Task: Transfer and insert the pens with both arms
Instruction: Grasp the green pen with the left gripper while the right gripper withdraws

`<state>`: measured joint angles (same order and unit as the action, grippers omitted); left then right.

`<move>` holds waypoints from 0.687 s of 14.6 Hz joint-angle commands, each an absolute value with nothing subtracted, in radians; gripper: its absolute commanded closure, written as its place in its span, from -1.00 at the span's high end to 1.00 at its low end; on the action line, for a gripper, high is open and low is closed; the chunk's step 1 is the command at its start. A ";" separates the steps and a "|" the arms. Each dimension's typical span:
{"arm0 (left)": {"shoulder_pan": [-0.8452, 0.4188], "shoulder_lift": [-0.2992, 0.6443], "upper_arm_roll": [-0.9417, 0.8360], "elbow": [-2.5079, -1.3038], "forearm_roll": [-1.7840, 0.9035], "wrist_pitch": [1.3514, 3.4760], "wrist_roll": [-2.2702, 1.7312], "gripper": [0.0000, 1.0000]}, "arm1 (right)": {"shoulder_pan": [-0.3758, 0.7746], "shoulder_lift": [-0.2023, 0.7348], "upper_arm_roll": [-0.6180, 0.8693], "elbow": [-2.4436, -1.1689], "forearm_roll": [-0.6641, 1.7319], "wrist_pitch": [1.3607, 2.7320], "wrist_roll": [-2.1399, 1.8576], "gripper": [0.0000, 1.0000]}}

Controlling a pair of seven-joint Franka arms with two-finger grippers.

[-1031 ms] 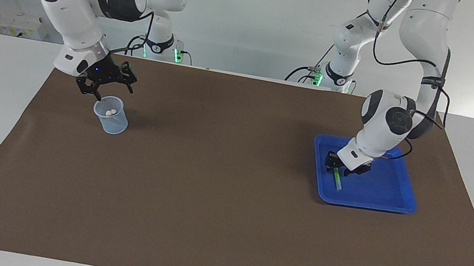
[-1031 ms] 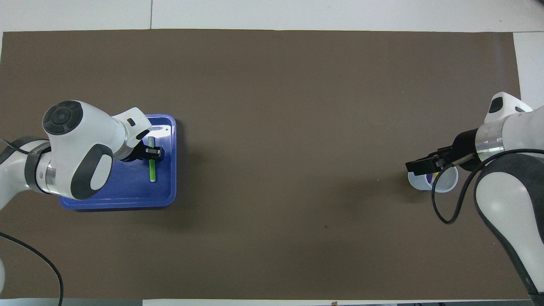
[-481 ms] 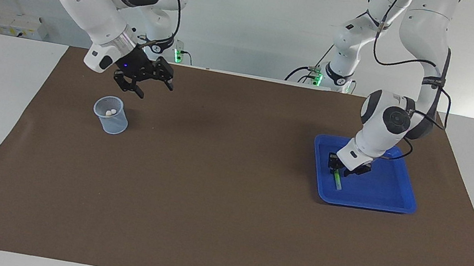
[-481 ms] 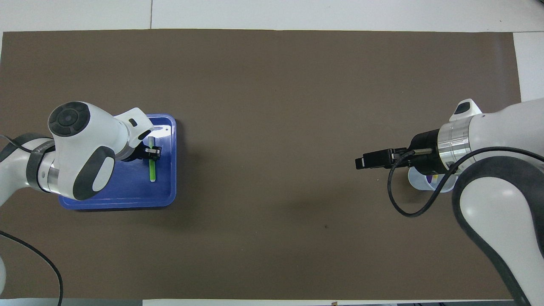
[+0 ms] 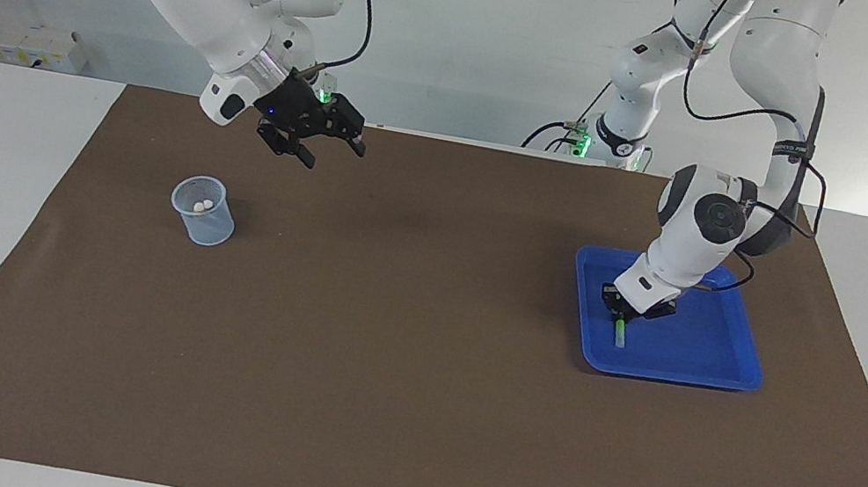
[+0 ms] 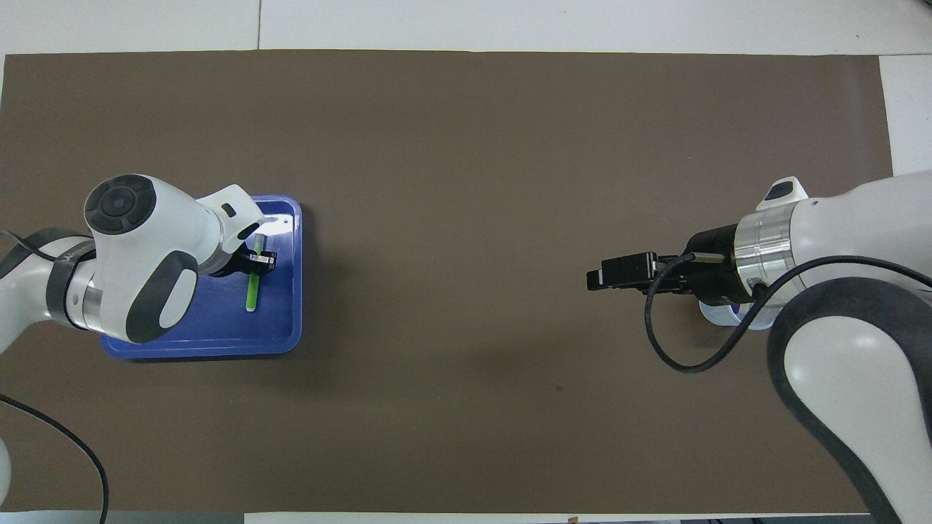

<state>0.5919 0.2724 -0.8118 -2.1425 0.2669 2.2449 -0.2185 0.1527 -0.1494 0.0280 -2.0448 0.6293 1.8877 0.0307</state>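
Green pen lies flat in my blue tray, at the left arm's end of the bench. Its long axis runs nearly straight toward and away from the robots, slightly slanted. My left gripper is down on the half farther from the robots, fingers pinching that pen. My right gripper hangs in the air over bare brown mat, fingers spread, holding nothing. Two more pens stand in the clear cup, whitish cap ends up; from overhead I see purple at its rim
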 commanded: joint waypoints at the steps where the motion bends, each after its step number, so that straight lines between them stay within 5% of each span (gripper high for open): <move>1: 0.588 0.276 -0.810 -2.157 0.296 2.270 -0.244 -1.00 | 0.150 -0.167 0.026 -2.057 0.698 1.882 0.072 1.00; 5: 0.598 0.290 -0.811 -2.111 0.295 2.211 -0.245 -1.00 | 0.188 -0.172 0.028 -2.063 0.715 1.881 0.155 1.00; 10: 0.588 0.281 -0.821 -1.881 0.143 1.872 -0.248 -1.00 | 0.221 -0.172 0.026 -2.071 0.776 1.942 0.193 1.00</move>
<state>0.5940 0.2724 -0.8133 -1.9859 0.2153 1.9991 -0.2301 0.2249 -0.1510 0.0290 -2.0452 0.7320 1.9113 0.1866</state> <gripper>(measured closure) 0.824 0.000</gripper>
